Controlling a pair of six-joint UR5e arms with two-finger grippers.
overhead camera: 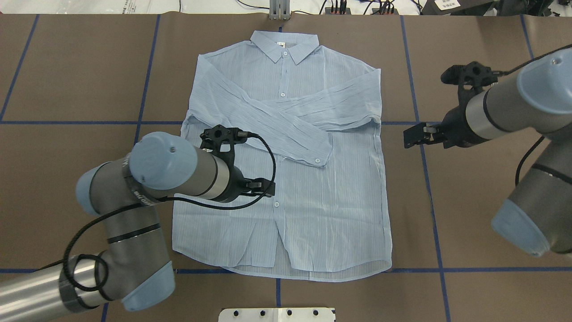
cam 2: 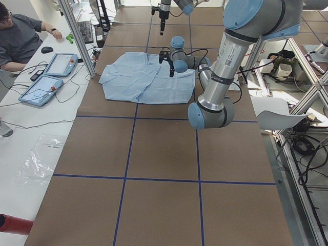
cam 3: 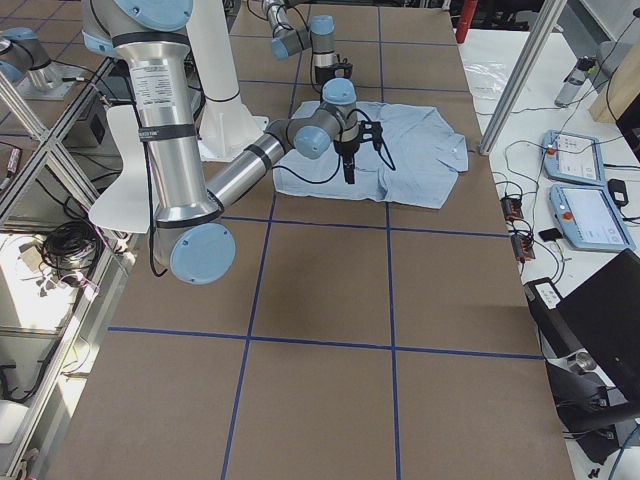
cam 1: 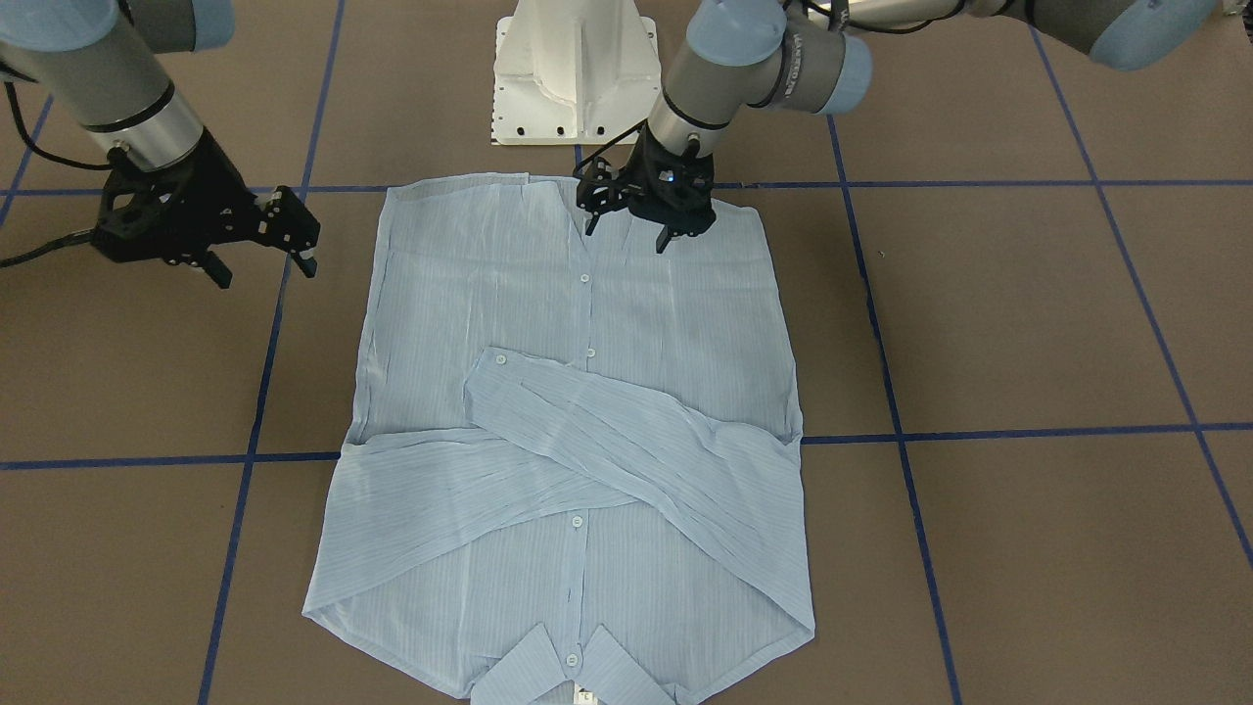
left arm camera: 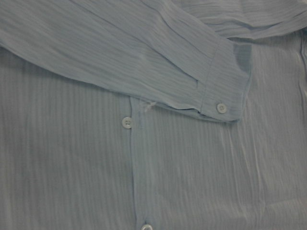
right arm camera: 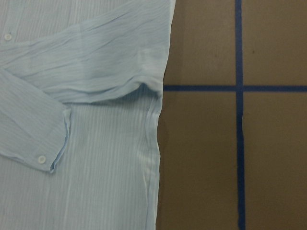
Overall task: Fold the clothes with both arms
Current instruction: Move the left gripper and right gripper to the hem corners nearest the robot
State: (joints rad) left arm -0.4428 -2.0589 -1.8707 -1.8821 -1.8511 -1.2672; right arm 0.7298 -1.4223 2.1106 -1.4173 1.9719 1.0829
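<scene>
The light blue striped shirt [cam 1: 587, 411] lies flat and face up on the brown table, collar [overhead camera: 284, 44] on the side away from the robot. Both sleeves are folded across the chest, and one buttoned cuff [left arm camera: 223, 91] lies on top. My left gripper [cam 1: 628, 232] is open and empty. It hovers over the shirt's lower front by the button placket [overhead camera: 276, 204]. My right gripper [cam 1: 264, 266] is open and empty. It is above bare table, just off the shirt's side edge [right arm camera: 156, 158]. Neither wrist view shows its fingers.
The white pedestal base [cam 1: 573, 73] stands just behind the shirt's hem. Blue tape lines [cam 1: 255, 392] grid the brown table. An operator [cam 2: 20, 36] sits at a side bench with two tablets [cam 2: 51, 72] beyond the collar end.
</scene>
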